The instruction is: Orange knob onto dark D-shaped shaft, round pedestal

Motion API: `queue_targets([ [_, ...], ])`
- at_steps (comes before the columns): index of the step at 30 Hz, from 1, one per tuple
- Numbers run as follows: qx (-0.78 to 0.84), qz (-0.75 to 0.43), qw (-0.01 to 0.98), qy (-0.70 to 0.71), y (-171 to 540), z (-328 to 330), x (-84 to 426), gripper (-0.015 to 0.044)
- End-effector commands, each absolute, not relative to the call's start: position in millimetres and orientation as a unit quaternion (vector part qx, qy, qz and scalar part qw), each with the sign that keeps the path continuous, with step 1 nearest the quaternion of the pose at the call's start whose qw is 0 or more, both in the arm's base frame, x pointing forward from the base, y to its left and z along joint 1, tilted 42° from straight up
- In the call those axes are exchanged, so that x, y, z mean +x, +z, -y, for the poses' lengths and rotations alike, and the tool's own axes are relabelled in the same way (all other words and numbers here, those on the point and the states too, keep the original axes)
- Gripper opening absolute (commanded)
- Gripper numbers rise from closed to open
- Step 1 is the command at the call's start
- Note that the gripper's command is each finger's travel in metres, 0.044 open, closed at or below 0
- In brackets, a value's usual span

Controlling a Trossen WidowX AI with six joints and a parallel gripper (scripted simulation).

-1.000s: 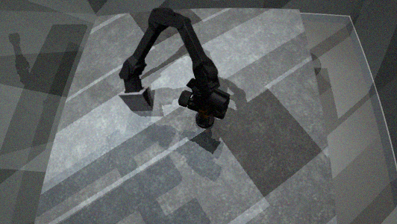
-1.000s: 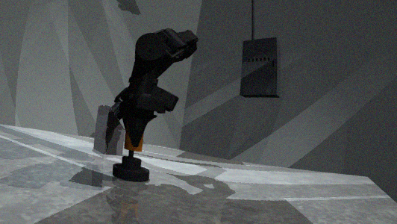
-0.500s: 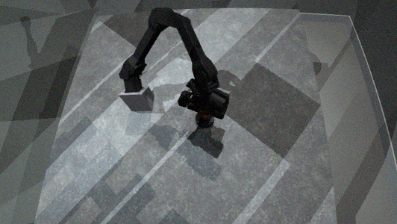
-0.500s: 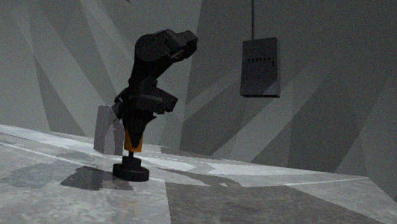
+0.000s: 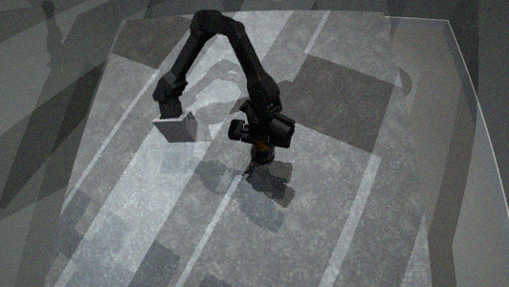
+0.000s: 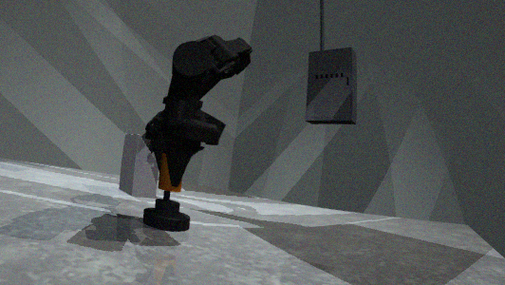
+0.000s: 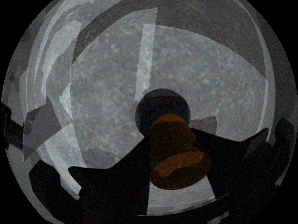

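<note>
The orange knob (image 5: 262,147) (image 6: 164,182) (image 7: 172,137) is held roughly upright over the round pedestal. My gripper (image 5: 260,142) (image 6: 170,181) is shut on it, with a dark finger on each side in the wrist view. The dark shaft (image 6: 166,195) shows as a short thin length between the knob's lower end and the pedestal. The dark round pedestal (image 5: 263,158) (image 6: 166,220) (image 7: 161,99) stands on the table, with a narrower step on top. The knob is at or just over the shaft's top; whether the shaft enters its hole is hidden. The shaft's flat side cannot be seen.
A grey block (image 5: 178,131) (image 6: 138,166) stands under the arm's base, left of the gripper in the top view. A grey box (image 6: 330,87) hangs at the back right in the exterior view. Shadows and light stripes cross the table (image 5: 311,215).
</note>
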State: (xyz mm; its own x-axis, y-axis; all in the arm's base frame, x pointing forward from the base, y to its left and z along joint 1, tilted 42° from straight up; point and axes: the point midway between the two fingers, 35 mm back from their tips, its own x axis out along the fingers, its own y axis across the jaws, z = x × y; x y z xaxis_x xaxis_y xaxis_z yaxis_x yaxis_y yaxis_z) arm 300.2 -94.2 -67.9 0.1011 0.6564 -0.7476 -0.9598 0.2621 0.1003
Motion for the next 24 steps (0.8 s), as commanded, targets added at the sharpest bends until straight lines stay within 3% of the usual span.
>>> queue_targets([
  [1, -0.227, -0.345, 0.707, 0.574, -69.5, 94.6, 300.9, 0.0000],
  [24, -0.227, -0.345, 0.707, 0.574, -67.7, 94.7, 300.6, 0.0000],
])
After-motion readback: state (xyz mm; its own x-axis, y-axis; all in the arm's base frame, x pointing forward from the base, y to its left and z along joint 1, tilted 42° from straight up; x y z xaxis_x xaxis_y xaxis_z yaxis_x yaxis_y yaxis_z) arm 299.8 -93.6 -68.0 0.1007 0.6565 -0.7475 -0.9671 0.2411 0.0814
